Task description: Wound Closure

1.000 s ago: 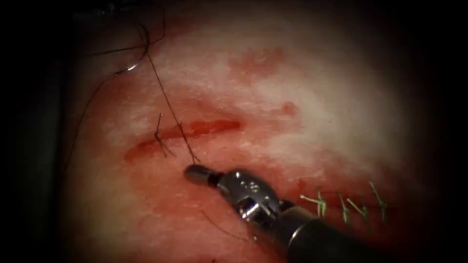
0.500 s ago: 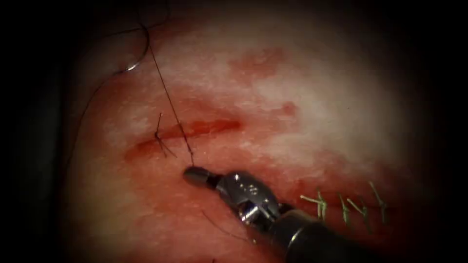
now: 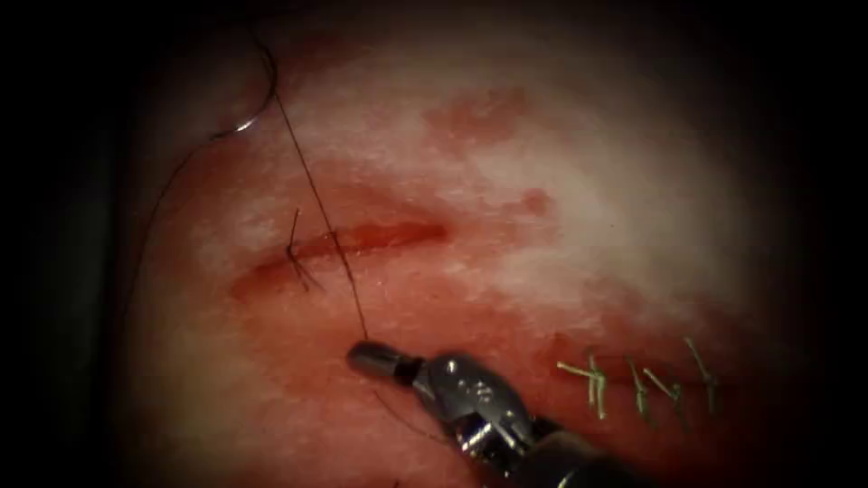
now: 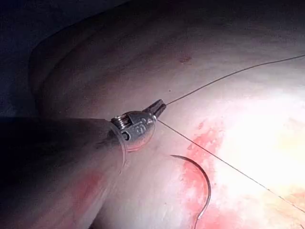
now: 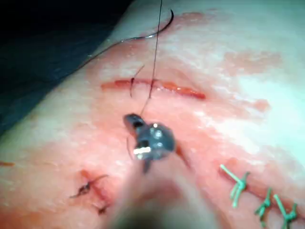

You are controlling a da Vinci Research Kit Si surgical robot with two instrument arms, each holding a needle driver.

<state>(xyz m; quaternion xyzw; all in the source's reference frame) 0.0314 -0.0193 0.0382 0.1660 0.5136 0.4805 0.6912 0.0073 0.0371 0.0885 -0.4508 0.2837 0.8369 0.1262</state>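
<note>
Dark thread is now drawn tighter across the cut, because the right tool, jaws closed on it, has moved back; the left tool pinches thread too, and the needle lies free near the tissue's far-left edge.

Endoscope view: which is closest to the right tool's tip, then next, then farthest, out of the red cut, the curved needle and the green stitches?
From the right tool, which grips the thread:
1. The cut, just above the tip.
2. The green stitches, off to the right.
3. The needle, lying free on the tissue, far upper left.
</note>
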